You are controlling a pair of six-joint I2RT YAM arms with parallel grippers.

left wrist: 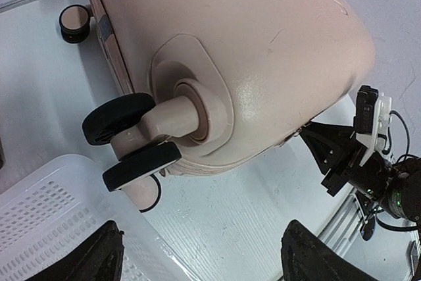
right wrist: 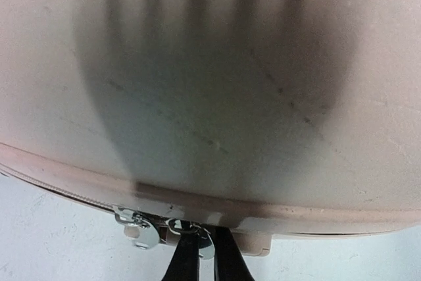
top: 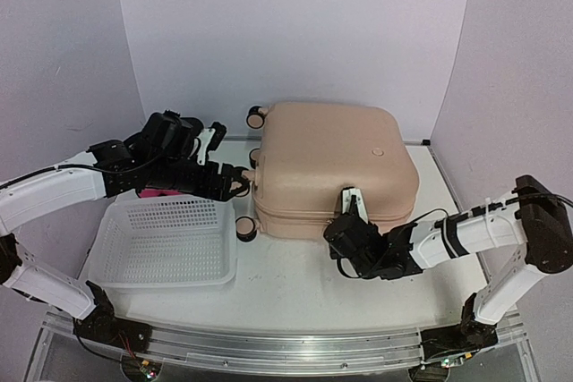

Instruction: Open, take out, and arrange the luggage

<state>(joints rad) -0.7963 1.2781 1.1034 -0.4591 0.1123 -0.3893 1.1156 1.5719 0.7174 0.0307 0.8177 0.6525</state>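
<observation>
The peach-pink luggage [top: 331, 163] lies flat and closed on the white table, its black spinner wheels [top: 246, 228] facing left. My right gripper [top: 351, 214] is at the front seam, shut on a silver zipper pull [right wrist: 209, 243]. In the right wrist view its black fingers [right wrist: 185, 264] pinch that pull, and a second pull [right wrist: 141, 229] hangs free just to the left. My left gripper [top: 229, 182] hovers open by the luggage's left side. The left wrist view has its fingertips [left wrist: 99, 255] wide apart, the left one over the white basket and the right one over bare table, below a wheel [left wrist: 122, 120] of the luggage [left wrist: 263, 44].
A white mesh basket [top: 166, 241] sits left of the luggage, under the left arm; its rim [left wrist: 39, 208] also shows in the left wrist view. A pink-and-black box [top: 154, 192] is partly hidden behind the left arm. White walls close in behind and on both sides.
</observation>
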